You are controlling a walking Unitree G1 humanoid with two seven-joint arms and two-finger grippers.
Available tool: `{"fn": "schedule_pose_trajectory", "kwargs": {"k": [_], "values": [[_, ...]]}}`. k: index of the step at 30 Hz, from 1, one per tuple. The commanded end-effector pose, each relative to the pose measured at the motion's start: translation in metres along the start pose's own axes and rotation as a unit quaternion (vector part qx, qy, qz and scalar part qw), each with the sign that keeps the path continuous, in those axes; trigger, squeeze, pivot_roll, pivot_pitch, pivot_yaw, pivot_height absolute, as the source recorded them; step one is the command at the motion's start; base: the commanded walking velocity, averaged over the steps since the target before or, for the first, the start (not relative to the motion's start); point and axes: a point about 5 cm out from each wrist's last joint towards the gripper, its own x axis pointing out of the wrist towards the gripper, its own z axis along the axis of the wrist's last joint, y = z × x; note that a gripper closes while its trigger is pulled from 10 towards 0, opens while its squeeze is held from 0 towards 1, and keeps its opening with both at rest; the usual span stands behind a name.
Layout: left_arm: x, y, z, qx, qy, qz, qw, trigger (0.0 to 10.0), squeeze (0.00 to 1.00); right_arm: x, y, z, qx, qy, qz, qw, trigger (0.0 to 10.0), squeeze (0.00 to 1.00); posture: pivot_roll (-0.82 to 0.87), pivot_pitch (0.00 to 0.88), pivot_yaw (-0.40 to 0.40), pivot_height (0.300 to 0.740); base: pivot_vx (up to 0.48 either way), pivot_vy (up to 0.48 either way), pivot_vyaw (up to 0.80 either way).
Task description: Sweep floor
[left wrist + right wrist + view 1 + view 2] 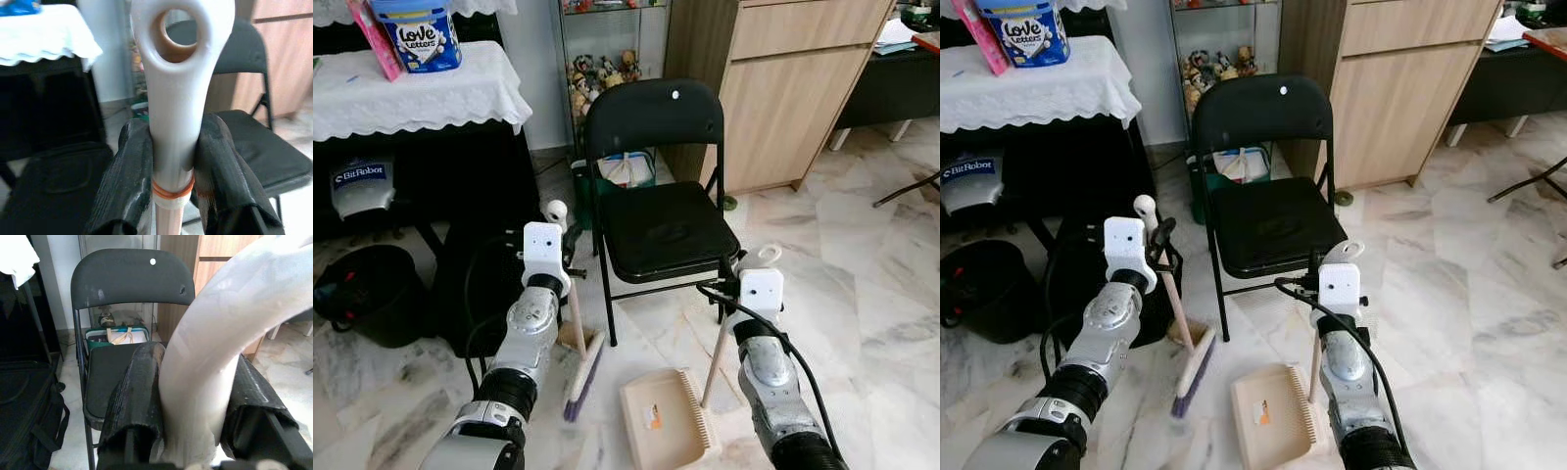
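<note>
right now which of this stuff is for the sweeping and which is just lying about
For the sweeping:
broom, held in the left gripper
dustpan, its handle held in the right gripper

Just lying about:
black folding chair
black bag
black bin
wooden cabinet
tin on the table

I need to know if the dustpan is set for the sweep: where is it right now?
The dustpan sits on the marble floor in front of the black folding chair, just right of the broom head, its handle held by the right gripper.

Broom [579, 362] left-front of chair [658, 211]; dustpan [668, 419] directly front; cabinet [783, 88] behind-right; counter [411, 93] left.
</note>
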Motion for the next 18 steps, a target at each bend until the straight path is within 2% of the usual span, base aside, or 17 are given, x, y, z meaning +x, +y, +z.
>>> {"fn": "schedule_pose_trajectory", "kwargs": {"k": [1,4,18], "values": [[0.006,0.011,0.015,0.000,-0.044,0.022,0.999,10.0,0.00,0.003,0.001,0.009,0.000,-0.020,-0.001,1.000,10.0,0.00,-0.09,0.073,0.012,0.740,0.000,0.000,0.00],[0.007,0.010,0.023,-0.026,-0.065,0.021,0.997,10.0,0.00,0.003,0.000,0.009,0.001,-0.020,-0.002,1.000,10.0,0.00,-0.10,0.070,0.012,0.740,0.000,0.000,0.00],[0.008,0.006,0.030,-0.029,-0.087,0.025,0.996,10.0,0.00,0.002,0.000,0.009,0.002,-0.019,-0.001,1.000,10.0,0.00,-0.09,0.081,0.009,0.740,0.000,0.000,0.00]]}}
